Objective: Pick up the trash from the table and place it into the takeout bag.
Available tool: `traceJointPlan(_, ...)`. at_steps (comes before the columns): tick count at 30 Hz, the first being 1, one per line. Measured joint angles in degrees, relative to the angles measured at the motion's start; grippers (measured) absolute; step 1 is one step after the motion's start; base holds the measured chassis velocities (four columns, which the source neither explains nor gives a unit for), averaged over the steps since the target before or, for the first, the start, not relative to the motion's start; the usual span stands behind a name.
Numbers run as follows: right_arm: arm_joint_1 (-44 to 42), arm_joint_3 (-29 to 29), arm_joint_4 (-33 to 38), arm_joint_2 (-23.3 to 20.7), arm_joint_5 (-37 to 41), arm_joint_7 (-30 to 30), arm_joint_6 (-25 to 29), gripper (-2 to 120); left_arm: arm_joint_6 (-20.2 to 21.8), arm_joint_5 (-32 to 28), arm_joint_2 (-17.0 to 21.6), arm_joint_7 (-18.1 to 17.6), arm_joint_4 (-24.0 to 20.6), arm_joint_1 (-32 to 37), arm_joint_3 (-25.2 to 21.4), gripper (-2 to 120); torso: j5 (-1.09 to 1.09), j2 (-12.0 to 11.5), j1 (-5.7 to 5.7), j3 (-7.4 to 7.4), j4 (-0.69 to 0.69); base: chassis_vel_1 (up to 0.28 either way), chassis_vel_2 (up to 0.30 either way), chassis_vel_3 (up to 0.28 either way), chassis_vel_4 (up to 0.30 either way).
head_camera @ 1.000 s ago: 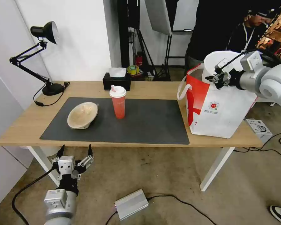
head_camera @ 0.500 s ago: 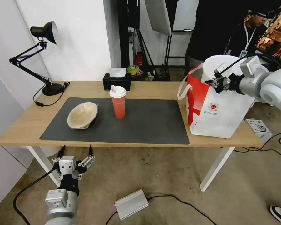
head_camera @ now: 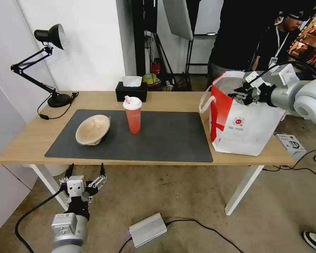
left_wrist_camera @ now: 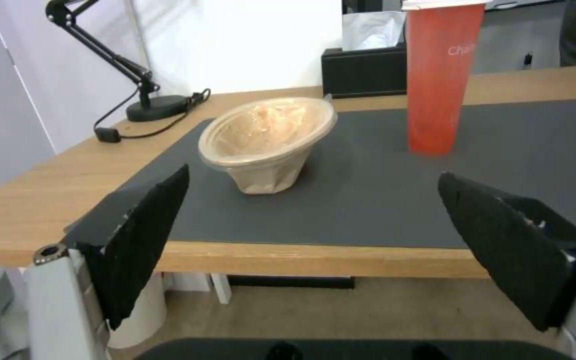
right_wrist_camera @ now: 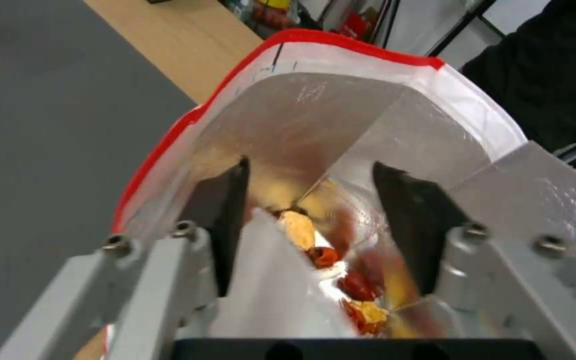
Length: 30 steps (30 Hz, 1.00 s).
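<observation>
The takeout bag (head_camera: 249, 123) stands open at the table's (head_camera: 28, 140) right end. My right gripper (head_camera: 241, 95) hovers at its mouth, open. In the right wrist view the gripper (right_wrist_camera: 309, 165) looks down past the foil lining (right_wrist_camera: 315, 115) at the white bowl (right_wrist_camera: 268, 290), which lies tilted inside the bag with red scraps (right_wrist_camera: 355, 287). The beige bowl (head_camera: 93, 129) (left_wrist_camera: 268, 135) stands on its base on the dark mat (head_camera: 165, 137), with the red cup (head_camera: 133, 117) (left_wrist_camera: 440, 80) upright beside it. My left gripper (head_camera: 86, 168) (left_wrist_camera: 313, 175) waits open in front of the table's front edge.
A black desk lamp (head_camera: 49, 63) and a black tissue box (head_camera: 131, 92) stand along the back of the table. A silver box (head_camera: 147, 229) with cables lies on the floor in front. People stand behind the bag.
The white bowl, held up above the bag a second ago, has dropped inside it. My right gripper has stayed at the bag's mouth and opened. The left arm has stayed put.
</observation>
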Motion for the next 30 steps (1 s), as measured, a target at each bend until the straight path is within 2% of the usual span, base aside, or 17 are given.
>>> traceJointPlan(1, 0.0, 0.0, 0.0, 0.0, 0.0, 0.0, 0.0, 53, 0.0, 0.0, 0.0, 0.0, 0.0, 0.0, 0.0, 100, 0.00, 0.0, 0.00, 0.00, 0.00, 0.000, 0.000, 0.000, 0.000)
traceJointPlan(4, 0.1, 0.0, 0.0, -0.1, 0.0, 0.0, 0.0, 67, 0.0, 0.2, -0.1, 0.0, 0.0, 0.1, 0.1, 100, 0.00, 0.0, 0.00, 0.00, 0.00, 0.000, 0.000, 0.000, 0.000)
traceJointPlan(5, 0.1, 0.0, 0.0, -0.1, 0.0, 0.0, 0.0, 67, 0.0, 0.2, -0.1, 0.0, 0.0, 0.1, 0.1, 100, 0.00, 0.0, 0.00, 0.00, 0.00, 0.000, 0.000, 0.000, 0.000)
traceJointPlan(9, 0.3, 0.2, 0.0, -0.1, 0.1, 0.0, 0.0, 86, 0.0, 0.2, -0.1, 0.0, -0.1, 0.1, 0.1, 100, 0.00, 0.0, 0.00, 0.00, 0.00, 0.000, 0.000, 0.000, 0.000)
traceJointPlan(11, 0.3, 0.4, 0.0, 0.0, 0.1, 0.1, 0.0, 89, 0.0, 0.2, 0.0, 0.0, -0.1, 0.1, 0.1, 100, 0.00, 0.0, 0.00, 0.00, 0.00, 0.000, 0.000, 0.000, 0.000)
traceJointPlan(20, 3.8, 0.7, 0.3, 2.1, 4.7, 5.4, 0.0, 91, 0.0, 0.2, 0.2, 0.0, -0.1, -0.2, 0.0, 100, 0.00, 0.0, 0.00, 0.00, 0.00, 0.000, 0.000, 0.000, 0.000)
traceJointPlan(26, 8.0, 0.3, 1.9, 5.6, 12.3, 12.6, 0.0, 97, 0.0, 0.1, 0.2, 0.0, 0.0, -0.4, -0.2, 100, -0.01, 0.0, 0.00, 0.00, 0.01, 0.000, 0.000, 0.000, 0.000)
traceJointPlan(30, 10.0, 0.3, 3.1, 7.5, 14.7, 15.7, 0.5, 100, 0.0, 0.1, 0.2, 0.0, 0.0, -0.3, -0.3, 100, -0.01, 0.0, 0.00, 0.00, 0.01, 0.000, 0.000, 0.000, 0.000)
